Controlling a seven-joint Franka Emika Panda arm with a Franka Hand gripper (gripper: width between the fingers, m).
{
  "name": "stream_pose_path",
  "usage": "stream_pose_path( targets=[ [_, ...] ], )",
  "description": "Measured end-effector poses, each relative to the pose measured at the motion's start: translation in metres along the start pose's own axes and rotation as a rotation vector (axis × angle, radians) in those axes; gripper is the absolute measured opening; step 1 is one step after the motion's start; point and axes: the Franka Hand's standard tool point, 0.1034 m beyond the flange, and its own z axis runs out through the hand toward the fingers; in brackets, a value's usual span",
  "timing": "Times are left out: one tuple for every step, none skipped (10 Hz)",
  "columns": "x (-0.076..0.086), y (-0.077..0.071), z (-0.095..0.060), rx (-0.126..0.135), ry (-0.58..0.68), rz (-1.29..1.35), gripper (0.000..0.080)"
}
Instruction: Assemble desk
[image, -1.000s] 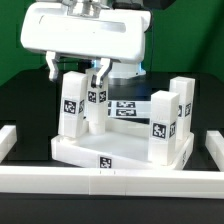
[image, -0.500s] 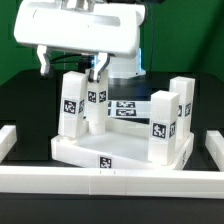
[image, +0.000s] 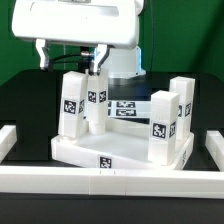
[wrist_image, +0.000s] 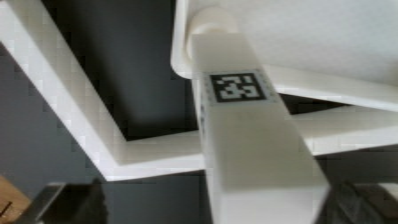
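The desk tabletop (image: 118, 152) lies flat in the middle of the black table (image: 25, 105), underside up, its front edge slanting away from the long white front rail (image: 110, 180), with a gap at the left. Four legs stand on it: the near-left leg (image: 72, 104) at about nine o'clock from the tray's centre, the near-right leg (image: 164, 122) at four o'clock, the far-right leg (image: 181, 105) at two o'clock, and the far-left leg (image: 96, 108) at eleven. Short rail ends (image: 8, 140) close the table's corners at both sides, so free black surface remains only to the left and right of the tabletop, behind it and in front of the front rail. The marker board (image: 127, 108) lies at twelve o'clock, partly screened by the legs.

The gripper (image: 70, 62) hangs above the near-left leg, its fingers spread apart with nothing between them (one fingertip sits just over the far-left leg's top). Against the picture from a second ago, the whole white hand has risen: its body now fills the frame's upper edge and the fingers sit higher over the leg. The legs and tabletop have not shifted.

The top of the hand is cut off. In the wrist view one leg (wrist_image: 249, 130) runs close and blurred, with the tabletop rim (wrist_image: 80, 110) behind; I cannot tell how firmly any leg is seated.
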Motion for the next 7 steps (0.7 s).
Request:
stream_pose_path(
  targets=[
    [-0.007,-0.007,0.004,0.034,-0.144,0.011,0.0648],
    [0.0,-0.01,0.002,0.052,-0.207,0.016,0.0648],
    [0.0,-0.011,0.004,0.06,-0.263,0.015,0.0648],
    [-0.006,-0.013,0.006,0.076,-0.386,0.016,0.0648],
    [0.0,-0.014,0.008,0.076,-0.421,0.014,0.0648],
    [-0.001,-0.014,0.009,0.08,-0.475,0.01,0.0648],
    [0.002,-0.012,0.012,0.073,-0.455,0.005,0.0648]
  ],
)
